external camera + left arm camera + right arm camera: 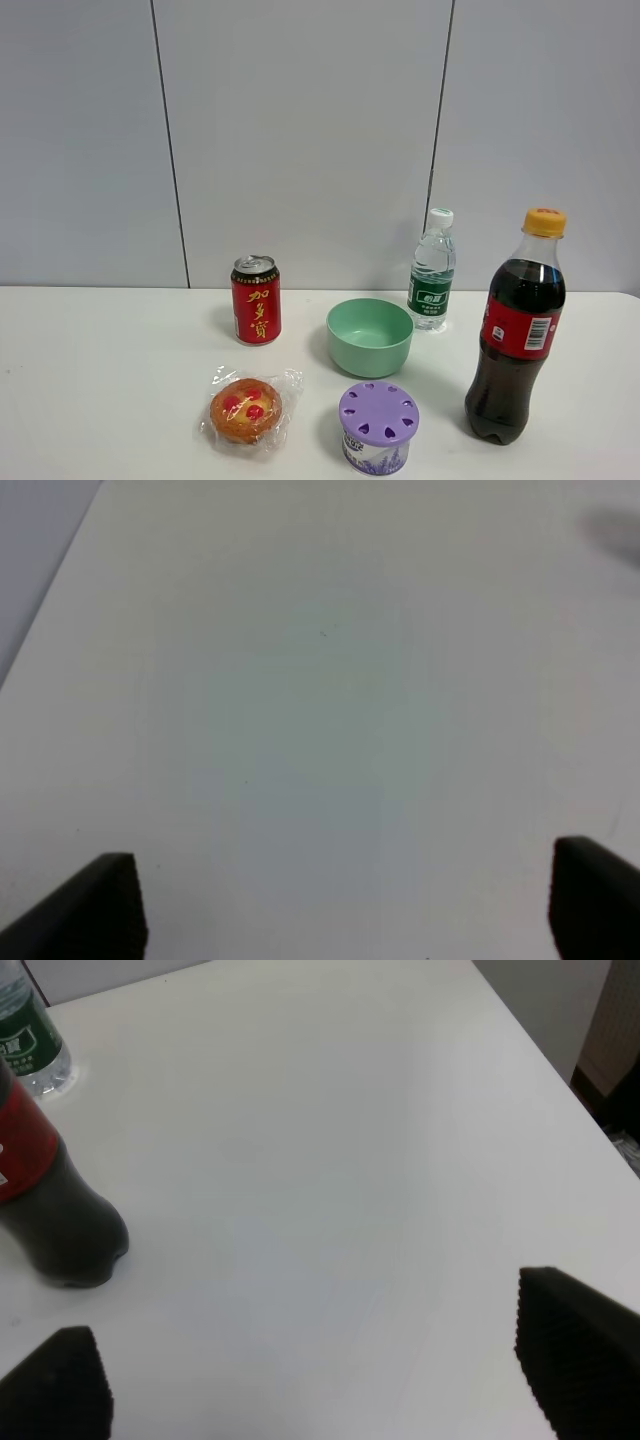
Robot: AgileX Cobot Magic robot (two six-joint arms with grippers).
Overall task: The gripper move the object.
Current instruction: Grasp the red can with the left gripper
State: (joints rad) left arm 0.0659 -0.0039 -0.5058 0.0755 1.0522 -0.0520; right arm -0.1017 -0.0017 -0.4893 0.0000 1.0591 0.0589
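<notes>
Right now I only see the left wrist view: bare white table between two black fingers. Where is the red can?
Observer: In the exterior high view the red can stands upright, left of the green bowl and apart from it.
Operator: Anything in front of it?
Observer: A wrapped pastry lies nearer the camera, not touching it.
Operator: And the other arm?
Observer: The right gripper has its fingers wide apart, with the cola bottle standing near one of them.
</notes>
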